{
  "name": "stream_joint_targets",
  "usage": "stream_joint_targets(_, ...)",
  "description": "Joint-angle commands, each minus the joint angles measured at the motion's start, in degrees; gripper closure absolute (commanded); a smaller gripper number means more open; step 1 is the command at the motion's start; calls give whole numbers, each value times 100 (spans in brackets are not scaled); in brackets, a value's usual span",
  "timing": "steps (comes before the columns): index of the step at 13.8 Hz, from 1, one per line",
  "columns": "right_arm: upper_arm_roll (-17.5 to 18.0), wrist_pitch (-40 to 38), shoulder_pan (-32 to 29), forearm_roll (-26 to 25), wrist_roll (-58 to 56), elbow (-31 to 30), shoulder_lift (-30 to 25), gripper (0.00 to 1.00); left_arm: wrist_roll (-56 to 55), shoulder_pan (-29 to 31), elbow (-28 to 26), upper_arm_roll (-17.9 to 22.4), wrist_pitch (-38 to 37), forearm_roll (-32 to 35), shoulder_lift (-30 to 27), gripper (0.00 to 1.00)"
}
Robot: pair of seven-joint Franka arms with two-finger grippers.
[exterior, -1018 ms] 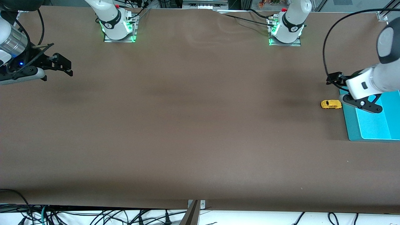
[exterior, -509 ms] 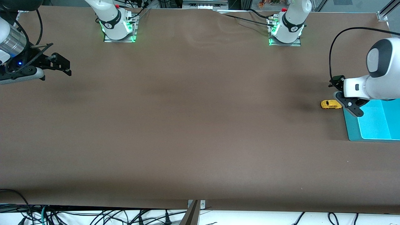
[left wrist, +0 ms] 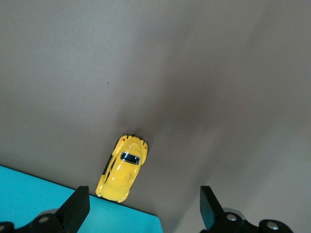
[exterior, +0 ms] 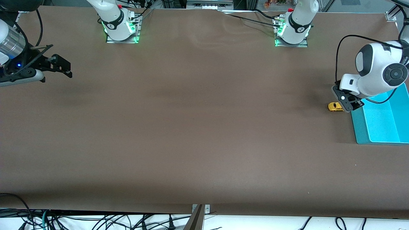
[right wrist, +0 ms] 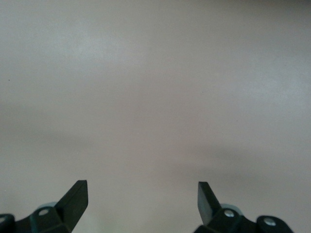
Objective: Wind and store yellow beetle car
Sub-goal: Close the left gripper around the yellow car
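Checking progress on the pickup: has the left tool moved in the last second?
Yes. The left tool has shifted off the turquoise plastic bin toward the small yellow beetle toy car, now over its bin-side end, open.

The left gripper (exterior: 346,103) hangs low at the left arm's end of the table, fingers (left wrist: 77,209) spread wide apart; the right gripper (exterior: 62,68) waits, fingers (right wrist: 75,196) likewise spread, at the right arm's end

Over the past second, the left pincer (exterior: 345,103) has swung off the turquoise bin (exterior: 380,127) at the left arm's end of the table and come down over the yellow beetle car (exterior: 334,106), now partly covering it, fingers (left wrist: 77,208) spread wide. The wrist has turned, exposing more of the bin's floor.
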Motion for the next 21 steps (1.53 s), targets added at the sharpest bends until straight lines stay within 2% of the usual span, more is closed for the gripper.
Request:
stream_joint_targets(1,-7,-160,-16,-43,87,200,77,0,811,370,-208,-42,649,185,78,0)
stream_joint_targets(5,-16,-160,-16,-43,87,200,104,0,1427,696,-542,-42,2011,194,570,0)
stream_joint_targets(8,-16,-169,-16,-43,96,200,104,0,1472,846,-551,-42,2759,510,992,0)
stream_joint_targets(11,-42,-161,-16,-43,105,200,104,0,1498,995,-551,-42,2902,528,1125,0)
stream_joint_targets(12,-51,-160,-25,-26,105,200,104,0,1507,995,-551,-51,2902,528,1134,5)
stream_joint_targets(14,-51,-152,-25,-17,105,200,113,0,1507,1022,-551,-51,2902,528,1169,55)
stream_joint_targets(15,-51,-152,-25,-8,105,208,104,0,1534,1013,-542,-51,2893,528,1126,73)
stream_joint_targets(16,-51,-152,-25,-8,105,209,104,0,1638,1004,-525,-59,2858,528,1099,83)
stream_joint_targets(18,-51,-152,-25,1,96,209,113,0,1666,1004,-507,-260,2431,458,985,86)
stream_joint_targets(21,-51,-152,-25,1,96,209,113,0,1508,995,-166,-953,930,152,397,88)
